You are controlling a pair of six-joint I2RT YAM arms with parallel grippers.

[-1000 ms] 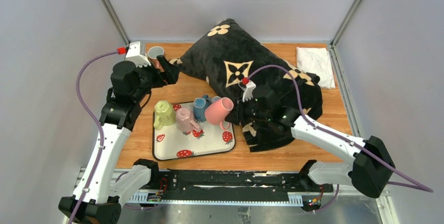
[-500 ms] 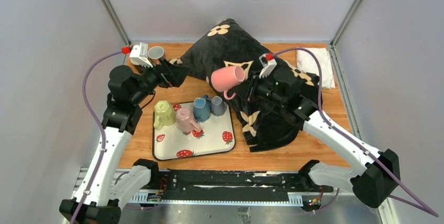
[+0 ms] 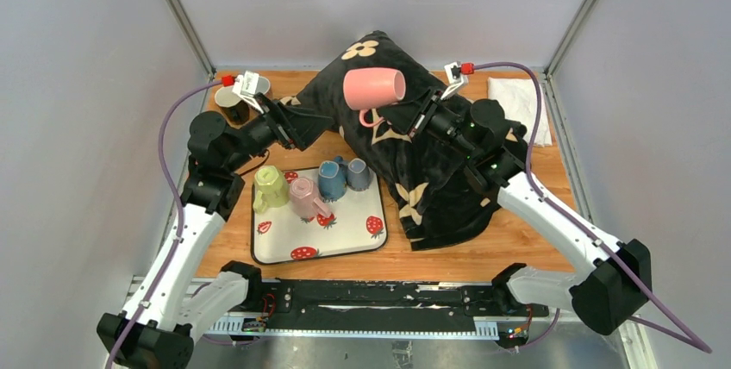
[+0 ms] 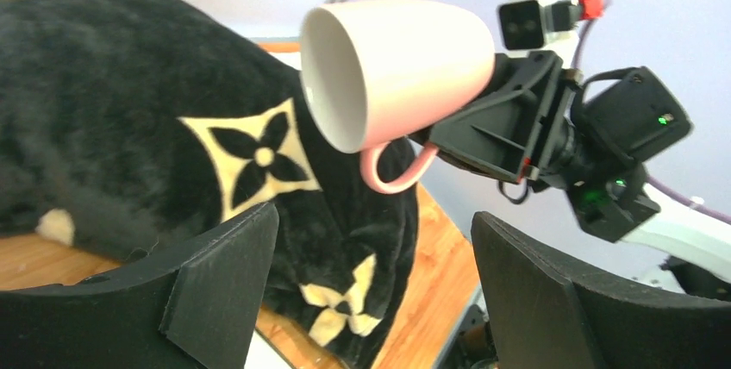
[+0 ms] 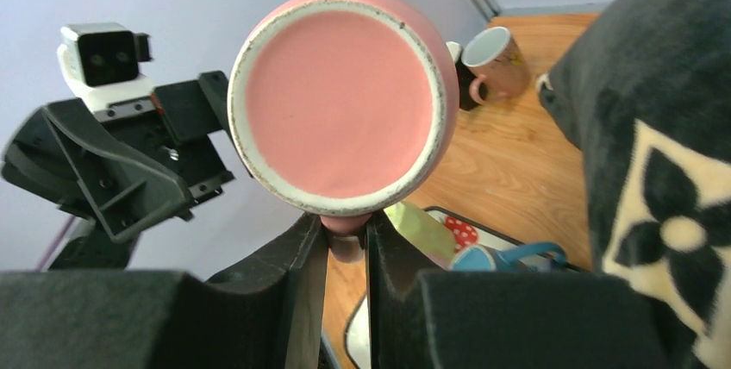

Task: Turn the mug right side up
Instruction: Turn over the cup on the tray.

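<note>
A pink mug [image 3: 374, 88] hangs in the air on its side over the black cushion, mouth to the left, handle down. My right gripper [image 3: 398, 119] is shut on its handle. The right wrist view shows the mug's base [image 5: 345, 97] above the closed right gripper [image 5: 346, 248]. My left gripper [image 3: 291, 126] is open and empty, left of the mug and apart from it. In the left wrist view the mug's mouth [image 4: 332, 76] faces me, above and beyond the gap of the left gripper [image 4: 371, 291].
A strawberry tray [image 3: 284, 244] holds a yellow-green mug [image 3: 269, 186], a pink mug [image 3: 303, 197], a blue mug [image 3: 329, 179] and a grey-blue mug [image 3: 358, 174]. A black cushion and blanket [image 3: 431, 162] fill the middle. A dark mug [image 3: 231, 103] stands back left, a white cloth [image 3: 520, 102] back right.
My right gripper has lifted the pink mug from over the tray up and back over the cushion, tipping it on its side. My left gripper has swung right toward it.
</note>
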